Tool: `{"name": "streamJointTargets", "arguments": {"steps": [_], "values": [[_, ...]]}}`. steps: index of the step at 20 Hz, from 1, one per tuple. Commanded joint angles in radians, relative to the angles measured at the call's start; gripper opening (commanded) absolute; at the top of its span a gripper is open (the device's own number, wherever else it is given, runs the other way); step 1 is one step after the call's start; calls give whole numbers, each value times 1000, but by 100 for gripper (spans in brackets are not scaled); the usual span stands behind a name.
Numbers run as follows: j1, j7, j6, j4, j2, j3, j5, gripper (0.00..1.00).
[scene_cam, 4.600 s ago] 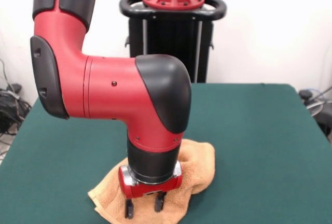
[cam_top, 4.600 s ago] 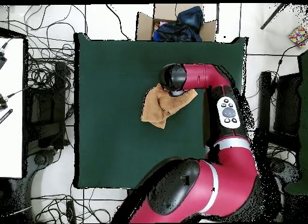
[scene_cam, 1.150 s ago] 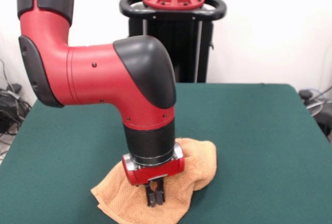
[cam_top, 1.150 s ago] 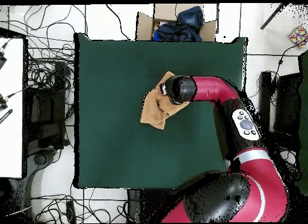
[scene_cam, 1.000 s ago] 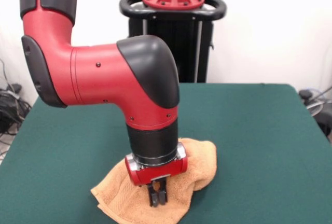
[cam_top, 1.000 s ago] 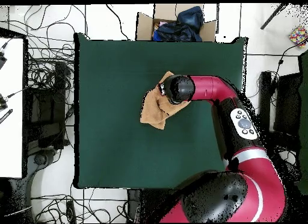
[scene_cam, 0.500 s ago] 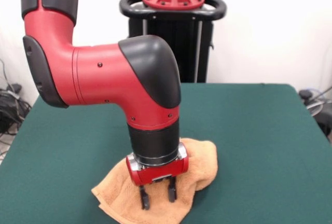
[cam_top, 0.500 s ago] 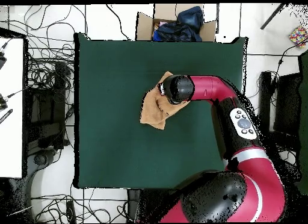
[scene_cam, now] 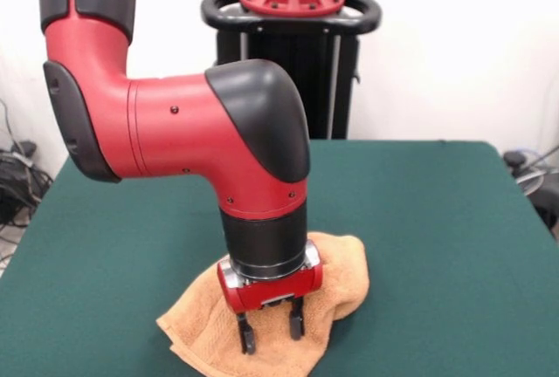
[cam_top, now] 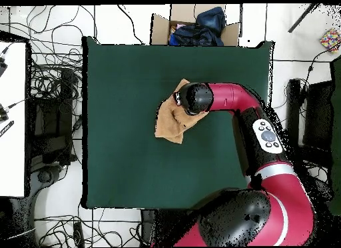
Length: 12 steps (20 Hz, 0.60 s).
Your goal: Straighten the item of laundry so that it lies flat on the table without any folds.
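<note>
The orange-tan towel [scene_cam: 336,277] [cam_top: 170,119] lies bunched and folded on the green table [scene_cam: 437,237] [cam_top: 126,159], not flat, near the table's middle and somewhat toward the edge away from the robot's base. Directly over it the gripper [scene_cam: 271,329] points straight down with its two black fingers [scene_cam: 247,335] spread apart and empty, their tips at the cloth's surface. Beyond the table's far edge in the overhead view, a cardboard box [cam_top: 160,27] holding dark clothing sits on the floor among cables.
</note>
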Motion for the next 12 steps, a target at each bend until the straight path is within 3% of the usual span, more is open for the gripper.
{"name": "streamJointTargets", "arguments": {"steps": [1, 12], "values": [[52, -137, 98, 22, 13, 5, -42, 100], [77, 13, 101, 238, -164, -3, 39, 100]]}}
